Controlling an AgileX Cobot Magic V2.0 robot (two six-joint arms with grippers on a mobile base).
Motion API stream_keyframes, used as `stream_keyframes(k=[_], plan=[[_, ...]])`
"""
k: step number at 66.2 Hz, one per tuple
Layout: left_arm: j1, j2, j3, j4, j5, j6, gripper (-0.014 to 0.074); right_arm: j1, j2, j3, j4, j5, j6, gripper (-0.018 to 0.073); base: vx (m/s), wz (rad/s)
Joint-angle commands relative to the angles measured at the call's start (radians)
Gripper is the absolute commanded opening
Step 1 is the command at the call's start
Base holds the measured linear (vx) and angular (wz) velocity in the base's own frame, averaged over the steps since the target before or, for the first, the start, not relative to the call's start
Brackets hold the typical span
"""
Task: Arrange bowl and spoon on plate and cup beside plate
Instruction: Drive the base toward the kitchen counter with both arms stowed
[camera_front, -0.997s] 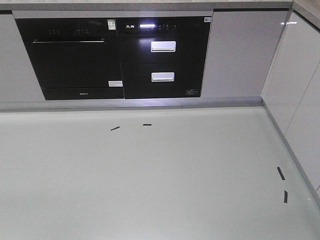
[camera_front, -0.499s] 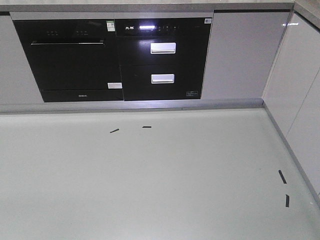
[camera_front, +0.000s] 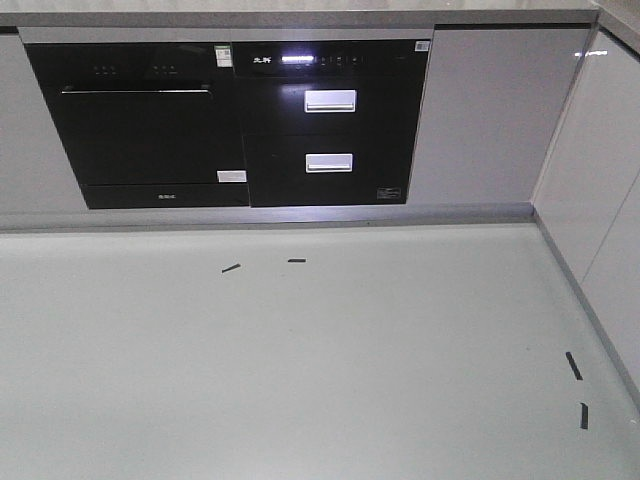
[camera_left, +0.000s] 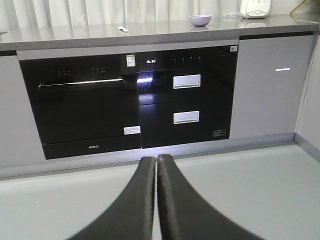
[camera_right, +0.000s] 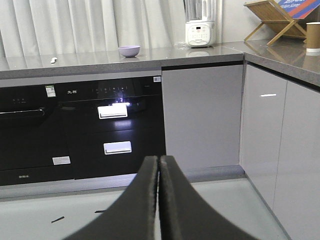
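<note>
In the front view you see a pale grey floor (camera_front: 320, 380) filling the lower frame, with short black tape marks (camera_front: 231, 268) near centre and at lower right. Black built-in appliances (camera_front: 230, 120) sit among grey cabinets (camera_front: 485, 110) across the top. In the left wrist view a grey countertop (camera_left: 75, 34) runs along the upper edge in front of white curtains (camera_left: 100, 11). On it, at upper centre-right, stands the bowl (camera_left: 200, 20), lavender, glossy and upright. The spoon (camera_left: 123, 29), a small pale sliver, lies well apart to its left. A white rice cooker (camera_left: 255, 7) stands at upper right. The right wrist view shows you the cup (camera_right: 313, 36), brown with a white base band, at the far upper right on the side counter, near a wooden rack (camera_right: 272, 20). The left gripper (camera_left: 156, 160) and right gripper (camera_right: 159, 159) each rise from bottom centre with jaws pressed together, holding nothing.
</note>
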Motion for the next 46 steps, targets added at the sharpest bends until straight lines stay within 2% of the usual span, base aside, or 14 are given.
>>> stream_keyframes(k=[1,46], plan=[[0.002,0.008,-0.008,-0.001,-0.068,-0.013,-0.0006,-0.005,-0.007,0.004,-0.003,-0.076,-0.003,-0.0003,0.06,0.07],[0.002,0.008,-0.008,-0.001,-0.068,-0.013,-0.0006,-0.005,-0.007,0.004,-0.003,-0.076,-0.003,-0.0003,0.06,0.07]])
